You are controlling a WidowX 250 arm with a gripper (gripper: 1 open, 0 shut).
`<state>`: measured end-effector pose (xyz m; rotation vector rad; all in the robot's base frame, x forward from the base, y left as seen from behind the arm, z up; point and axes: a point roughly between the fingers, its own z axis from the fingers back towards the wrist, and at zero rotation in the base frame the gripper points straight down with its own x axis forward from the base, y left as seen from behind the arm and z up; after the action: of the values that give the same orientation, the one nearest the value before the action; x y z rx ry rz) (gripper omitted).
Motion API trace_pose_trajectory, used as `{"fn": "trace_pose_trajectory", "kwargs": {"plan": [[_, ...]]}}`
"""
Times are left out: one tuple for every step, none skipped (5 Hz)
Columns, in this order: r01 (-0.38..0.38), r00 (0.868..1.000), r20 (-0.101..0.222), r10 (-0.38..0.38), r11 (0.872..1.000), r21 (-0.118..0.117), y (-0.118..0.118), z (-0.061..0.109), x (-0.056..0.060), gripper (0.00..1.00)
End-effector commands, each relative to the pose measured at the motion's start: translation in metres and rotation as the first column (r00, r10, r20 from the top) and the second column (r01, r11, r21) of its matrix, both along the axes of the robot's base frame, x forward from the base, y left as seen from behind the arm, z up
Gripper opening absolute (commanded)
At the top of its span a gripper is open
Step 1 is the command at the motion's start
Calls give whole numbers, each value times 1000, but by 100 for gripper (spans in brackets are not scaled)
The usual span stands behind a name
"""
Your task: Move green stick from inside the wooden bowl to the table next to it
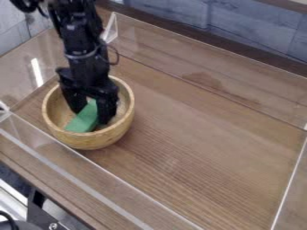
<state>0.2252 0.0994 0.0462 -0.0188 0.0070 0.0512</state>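
Note:
The wooden bowl (66,132) sits on the table (204,135) at the left, light tan with a thick rim. Inside it lies the green stick (81,119), tilted against the bowl's inner slope, its upper end hidden behind my gripper. My gripper (92,108) is black and reaches down into the bowl from above. Its fingers (108,105) stand apart, one on each side of the stick's upper part, so it is open. I cannot tell whether the pads touch the stick.
Clear acrylic walls (282,193) run along the table's edges, with one low wall (36,144) just in front of the bowl. Bare wood-grain surface stretches to the right of the bowl. A small clear acrylic stand (110,31) stands behind the arm.

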Motion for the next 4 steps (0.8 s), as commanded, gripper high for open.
{"fn": "trace_pose_trajectory", "kwargs": {"plan": [[14,998,60,-15,1000,17,6,23,8,100],[-4,998,66,2,1000,21,15,23,11,100],[-11,998,64,9,1000,29,20,20,11,100],[-1,998,59,-1,999,34,28,2,14,100]]}}
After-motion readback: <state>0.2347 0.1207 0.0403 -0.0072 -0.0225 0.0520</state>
